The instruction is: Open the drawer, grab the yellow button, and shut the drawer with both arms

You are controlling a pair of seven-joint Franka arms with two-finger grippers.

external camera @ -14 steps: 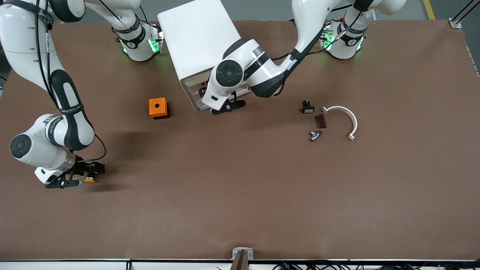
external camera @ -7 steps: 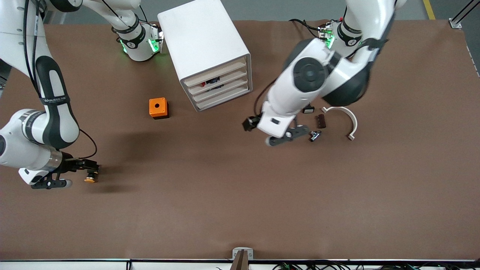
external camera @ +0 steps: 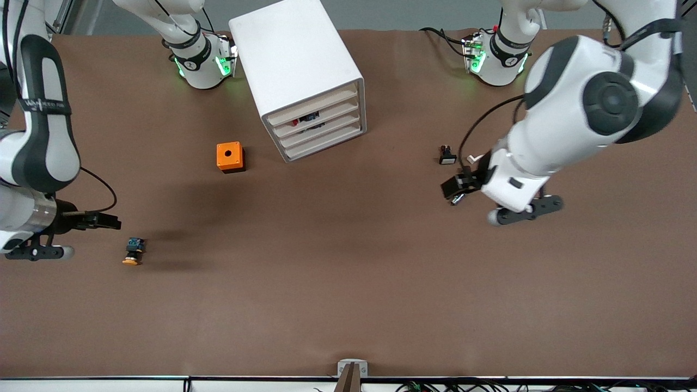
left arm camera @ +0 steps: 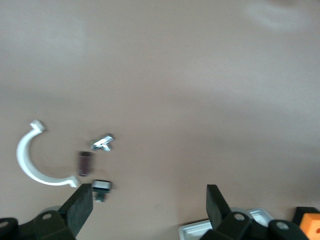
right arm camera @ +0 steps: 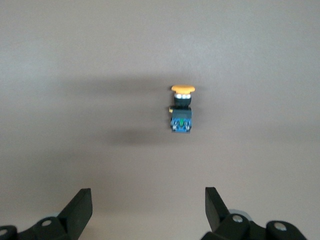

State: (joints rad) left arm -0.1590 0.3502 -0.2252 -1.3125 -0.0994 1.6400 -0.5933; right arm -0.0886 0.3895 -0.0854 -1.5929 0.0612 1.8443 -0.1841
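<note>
The button (external camera: 133, 251) lies alone on the table, just beside the right gripper (right arm camera: 145, 210), whose fingers are spread and empty. The left gripper (left arm camera: 150, 207) hangs wide open over the small parts, drawer (external camera: 313, 108) shut.

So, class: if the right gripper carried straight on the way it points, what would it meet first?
Probably bare table. The right gripper is open, and the button lies slightly off its centre line, though depth is hard to judge.

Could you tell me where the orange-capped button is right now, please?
The button lies free on the table toward the right arm's end, nearer the front camera than the orange cube, beside the open right gripper.
</note>
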